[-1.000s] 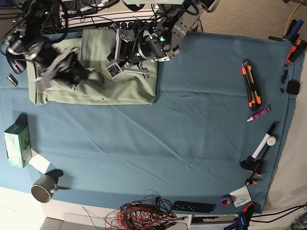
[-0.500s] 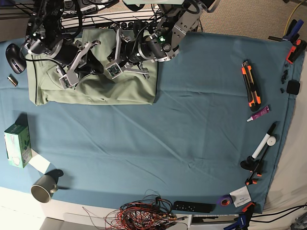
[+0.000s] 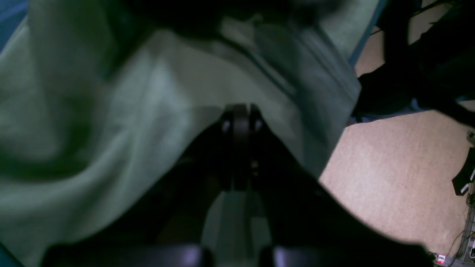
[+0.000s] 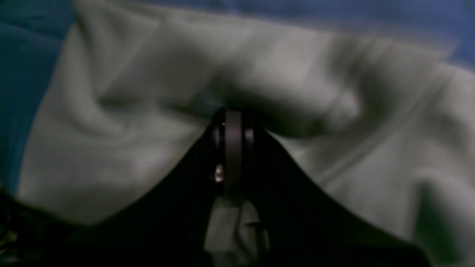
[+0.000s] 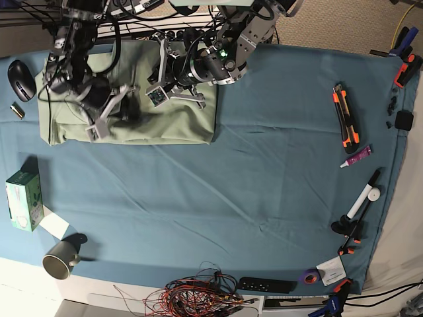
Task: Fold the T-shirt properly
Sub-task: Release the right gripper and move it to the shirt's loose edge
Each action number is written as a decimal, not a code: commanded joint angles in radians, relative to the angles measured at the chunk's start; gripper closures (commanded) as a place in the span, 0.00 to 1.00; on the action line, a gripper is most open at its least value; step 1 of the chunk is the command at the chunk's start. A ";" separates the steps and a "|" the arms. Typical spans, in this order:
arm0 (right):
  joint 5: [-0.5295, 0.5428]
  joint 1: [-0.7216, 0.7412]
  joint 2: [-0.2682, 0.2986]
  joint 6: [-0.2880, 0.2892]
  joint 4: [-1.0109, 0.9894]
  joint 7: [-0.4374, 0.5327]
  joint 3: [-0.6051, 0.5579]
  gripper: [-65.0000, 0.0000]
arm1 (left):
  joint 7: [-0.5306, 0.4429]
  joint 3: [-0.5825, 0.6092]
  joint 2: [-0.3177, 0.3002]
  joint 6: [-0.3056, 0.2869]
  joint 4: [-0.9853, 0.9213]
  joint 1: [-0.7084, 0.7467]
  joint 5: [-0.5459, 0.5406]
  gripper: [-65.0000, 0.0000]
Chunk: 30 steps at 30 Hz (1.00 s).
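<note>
Two arms over a folded T-shirt [image 5: 165, 122] in the base view, at about 10 o'clock on the teal cloth [image 5: 264, 172]. Left gripper [image 5: 153, 96] on the shirt's upper middle, right gripper [image 5: 99, 129] on its left half; jaw state hard to read from here. Shirt lying as a rumpled rectangle, its right edge near the cloth's centre line. Mouse [image 5: 22, 70] just off the shirt's left edge. Green box [image 5: 24, 200] at 8 o'clock, contents hidden. Mug [image 5: 61, 259] at 7 o'clock, tipped toward the camera, inside too dark to tell. Orange knife [image 5: 346, 115] at 2 o'clock, small tube [image 5: 357, 156] at 3 o'clock, marker [image 5: 365, 195] below it. Red wire tangle [image 5: 198, 294] and black remote [image 5: 268, 285] at 6 o'clock.

Left wrist view: left gripper [image 3: 240, 118] pressed together, pale green shirt fabric [image 3: 111, 129] draped around and over the tips, a strip of it showing between the finger bases. Beige floor [image 3: 389, 178] at 3 o'clock.

Right wrist view: right gripper [image 4: 233, 126] also drawn tight, tips buried under a rumpled fold of shirt [image 4: 297, 111]. Teal cloth [image 4: 22, 81] at 9 o'clock.
</note>
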 commanded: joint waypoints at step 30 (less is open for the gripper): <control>0.112 0.040 0.266 -0.145 -0.013 -0.128 0.484 0.62 | -0.020 0.003 -0.033 -0.004 0.010 -0.008 -0.014 1.00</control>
